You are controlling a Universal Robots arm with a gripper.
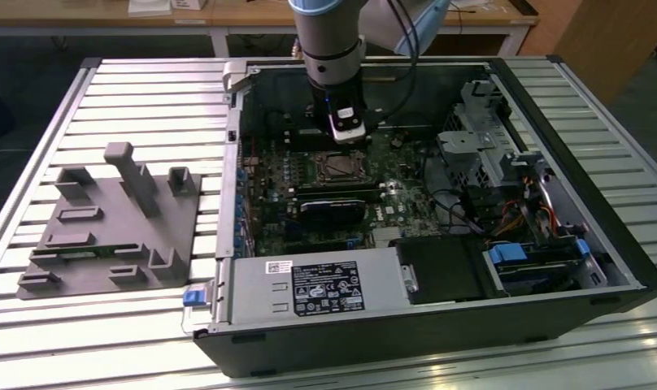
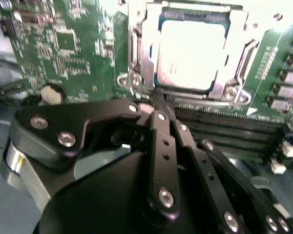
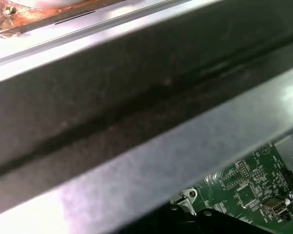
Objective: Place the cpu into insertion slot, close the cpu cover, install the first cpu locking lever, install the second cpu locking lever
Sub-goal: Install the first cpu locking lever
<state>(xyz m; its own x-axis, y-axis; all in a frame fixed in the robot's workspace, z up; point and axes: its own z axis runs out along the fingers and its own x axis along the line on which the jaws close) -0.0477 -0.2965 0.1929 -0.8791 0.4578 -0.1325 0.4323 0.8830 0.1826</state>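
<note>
Chip (image 2: 192, 53) is already seated in the socket (image 2: 136, 78), upper middle of the second wrist view; the metal cover frame (image 2: 237, 29) looks folded down around it. So placement is done, cover probably done. Can't tell whether either locking lever is latched.

Gripper (image 2: 158, 105) sits just below the socket edge in that frame, fingers (image 2: 162, 146) drawn together, nothing held. In the exterior view the arm (image 1: 331, 49) hangs over the board (image 1: 306, 203), upper centre, inside the open case (image 1: 589, 244).
</note>
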